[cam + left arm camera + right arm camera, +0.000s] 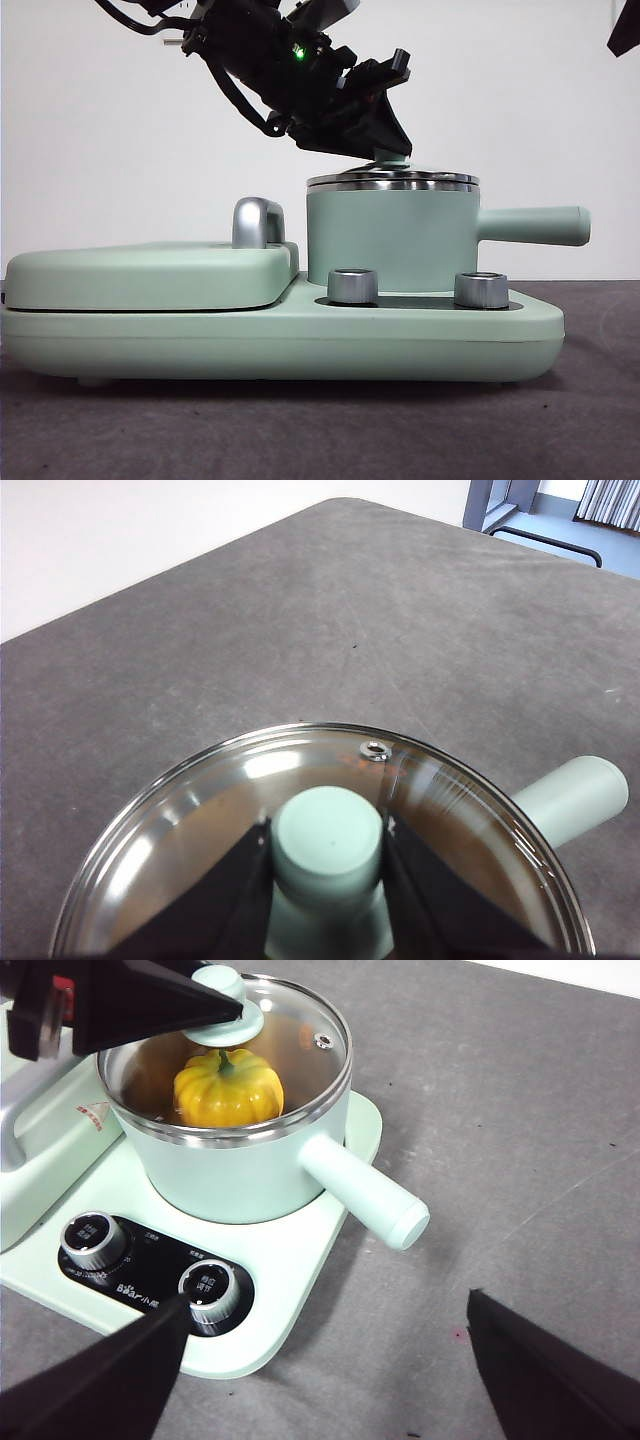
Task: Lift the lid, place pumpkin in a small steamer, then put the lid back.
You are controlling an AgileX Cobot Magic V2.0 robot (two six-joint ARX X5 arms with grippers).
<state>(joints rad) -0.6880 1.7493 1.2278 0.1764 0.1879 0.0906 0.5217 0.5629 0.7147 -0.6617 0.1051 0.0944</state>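
The glass lid (392,181) sits on the small steamer (390,240), a mint-green pot with a long side handle (535,225). My left gripper (390,150) comes down from the upper left and is shut on the lid's mint-green knob (328,832), one jaw on each side. The right wrist view shows the yellow-orange pumpkin (228,1088) inside the steamer (240,1175), under the lid (300,1020). My right gripper (328,1305) is open and empty, above the table in front of the cooker. It shows as a black tip (625,30) in the front view.
The steamer stands on a mint-green cooker base (300,335) with two steel dials (352,285) (481,289). A flat mint-green grill cover (150,270) with a chrome handle (255,222) lies to the pot's left. Grey table surrounds the cooker.
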